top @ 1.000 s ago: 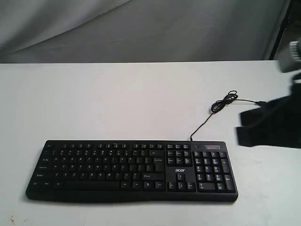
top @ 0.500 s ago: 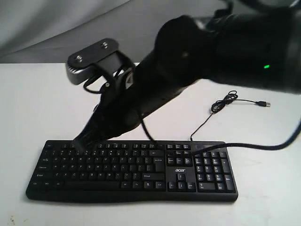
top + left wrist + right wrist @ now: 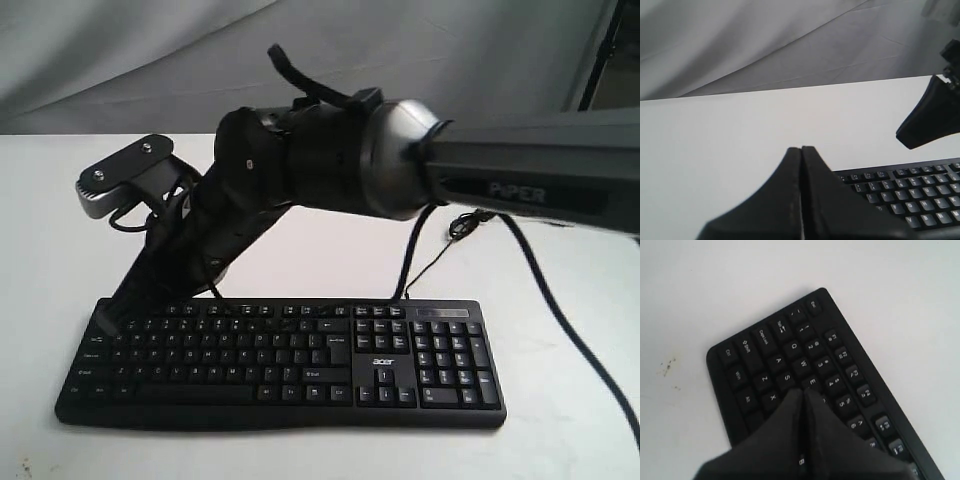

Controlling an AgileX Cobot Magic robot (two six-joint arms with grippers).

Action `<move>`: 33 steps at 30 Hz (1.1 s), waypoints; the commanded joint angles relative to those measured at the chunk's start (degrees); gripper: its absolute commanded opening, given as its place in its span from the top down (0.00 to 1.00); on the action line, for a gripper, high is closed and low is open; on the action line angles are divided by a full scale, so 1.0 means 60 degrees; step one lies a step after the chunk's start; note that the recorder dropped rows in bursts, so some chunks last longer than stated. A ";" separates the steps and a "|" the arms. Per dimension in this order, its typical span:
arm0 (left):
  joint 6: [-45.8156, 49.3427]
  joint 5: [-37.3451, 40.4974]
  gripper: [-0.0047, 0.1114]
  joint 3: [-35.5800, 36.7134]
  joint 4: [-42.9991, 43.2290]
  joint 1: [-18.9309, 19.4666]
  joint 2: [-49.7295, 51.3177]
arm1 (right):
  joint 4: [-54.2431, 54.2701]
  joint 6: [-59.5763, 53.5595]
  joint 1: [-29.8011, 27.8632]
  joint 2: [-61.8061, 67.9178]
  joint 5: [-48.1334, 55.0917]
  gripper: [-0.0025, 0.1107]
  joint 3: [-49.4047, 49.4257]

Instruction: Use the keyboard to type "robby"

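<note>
The black keyboard lies flat on the white table, its acer logo toward its right. My right arm reaches across from the right, and the right gripper is shut and points down over the keyboard's left end. In the right wrist view the right gripper hovers above the keyboard, next to the E key, with nothing between its fingers. The left gripper is shut and empty, off the left end of the keyboard. The left wrist view also catches the right gripper's fingers. The left gripper is outside the exterior view.
The keyboard's thin USB cable runs back to the right, partly hidden behind the arm. The arm's own thick black cable hangs over the table's right side. A grey cloth backdrop stands behind the table. Small dark specks mark the tabletop.
The right arm swung in from the right edge across the keyboard. Over the last half second its shut gripper moved further left along the upper key rows.
</note>
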 commanded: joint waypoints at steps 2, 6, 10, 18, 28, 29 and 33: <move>-0.0026 -0.0069 0.96 0.0041 0.0045 -0.0061 -0.0033 | 0.0073 -0.0400 0.0107 0.0635 -0.0648 0.98 -0.0206; -0.0026 -0.0069 0.96 0.0041 0.0045 -0.0061 -0.0033 | 0.0185 -0.0426 0.0107 0.0995 -0.0952 0.98 -0.0206; -0.0026 -0.0069 0.96 0.0041 0.0045 -0.0061 -0.0033 | 0.0230 -0.0462 0.0107 0.1268 -0.1346 0.98 -0.0206; -0.0026 -0.0069 0.96 0.0041 0.0045 -0.0061 -0.0033 | 0.0130 -0.0612 0.0107 0.1536 -0.1603 0.98 -0.0206; -0.0026 -0.0069 0.96 0.0041 0.0045 -0.0061 -0.0033 | -0.0025 -0.0612 0.0107 0.1613 -0.1591 0.98 0.0111; -0.0026 -0.0069 0.96 0.0041 0.0045 -0.0061 -0.0033 | -0.0025 -0.0645 0.0123 0.1613 -0.1643 0.98 0.0130; -0.0026 -0.0069 0.96 0.0041 0.0045 -0.0061 -0.0033 | -0.0025 -0.0641 0.0183 0.1613 -0.1724 0.98 0.0130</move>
